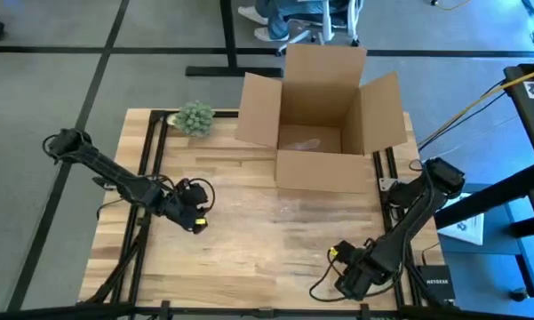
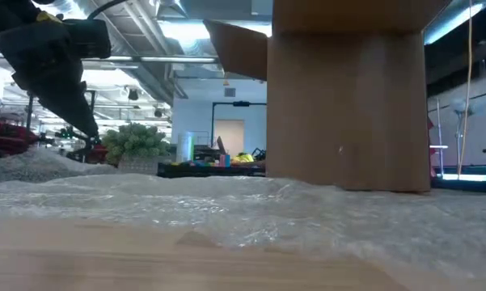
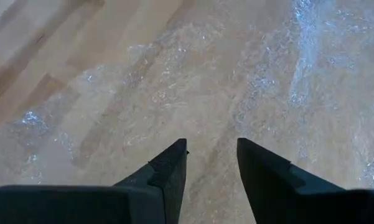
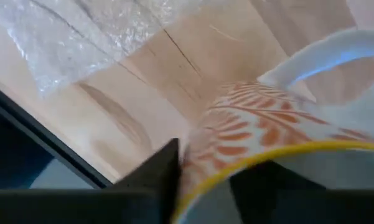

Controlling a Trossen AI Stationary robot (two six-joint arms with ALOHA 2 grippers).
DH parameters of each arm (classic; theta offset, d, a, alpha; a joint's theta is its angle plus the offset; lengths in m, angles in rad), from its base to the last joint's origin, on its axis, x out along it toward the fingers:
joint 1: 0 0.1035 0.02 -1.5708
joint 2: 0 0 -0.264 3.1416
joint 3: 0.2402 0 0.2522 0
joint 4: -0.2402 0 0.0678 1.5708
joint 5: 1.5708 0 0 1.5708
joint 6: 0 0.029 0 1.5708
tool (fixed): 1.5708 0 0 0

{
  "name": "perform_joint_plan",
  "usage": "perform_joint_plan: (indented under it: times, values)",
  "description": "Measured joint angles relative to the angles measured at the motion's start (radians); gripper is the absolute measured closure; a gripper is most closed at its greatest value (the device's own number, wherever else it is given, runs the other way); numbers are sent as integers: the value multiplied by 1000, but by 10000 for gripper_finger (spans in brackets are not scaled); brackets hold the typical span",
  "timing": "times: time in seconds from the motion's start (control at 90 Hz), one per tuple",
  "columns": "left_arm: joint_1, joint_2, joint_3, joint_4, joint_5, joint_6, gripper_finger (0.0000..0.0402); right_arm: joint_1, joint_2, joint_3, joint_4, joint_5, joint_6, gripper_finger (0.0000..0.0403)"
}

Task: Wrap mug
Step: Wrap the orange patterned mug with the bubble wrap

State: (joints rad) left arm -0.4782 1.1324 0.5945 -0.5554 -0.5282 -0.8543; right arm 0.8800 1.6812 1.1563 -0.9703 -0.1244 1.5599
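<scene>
Right gripper [image 1: 354,277]: low at the table's [image 1: 249,258] near edge, well in front of the cardboard box [image 1: 320,120], clenched over the rim of the mug [image 4: 280,143]. Mug: orange leaf pattern, yellow rim, white handle pointing away from the fingers; only the right wrist view shows it. Left gripper [image 3: 211,163]: fingers apart, over the bubble wrap [image 3: 236,81] before the box.

My high cam looks down at a slant; low cam level across table [image 1: 249,258], sharing box [image 1: 324,116]; wrist cams close.
</scene>
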Motion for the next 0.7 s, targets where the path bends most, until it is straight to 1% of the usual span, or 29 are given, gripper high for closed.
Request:
perform_joint_plan:
  times: [0.044,0.133,0.167,0.256,0.344,0.4,0.467,0.567,0.633,0.7]
  values:
    - [0,0,0,-1,0,-1,276,-15,-6,26,-34,-7,-54,387]
    - [0,0,0,-1,0,-1,276,-64,-12,109,-75,11,-149,385]
    - [0,0,0,-1,0,-1,276,-86,-13,145,-92,33,-203,385]
    - [0,0,0,0,0,-1,276,-146,-14,225,-74,150,-379,395]
    - [0,0,0,3,0,0,276,-214,-14,262,39,277,-589,395]
    - [0,0,0,2,1,0,276,-263,-4,264,117,319,-717,395]
    - [0,0,0,8,0,-8,276,-316,35,263,245,335,-859,398]
    - [-9,0,0,33,0,-7,276,-385,126,265,432,334,-1043,398]
    - [-9,0,0,48,0,-6,276,-425,194,291,474,320,-1115,398]
    - [-9,0,0,61,0,-4,276,-457,263,342,453,299,-1168,399]
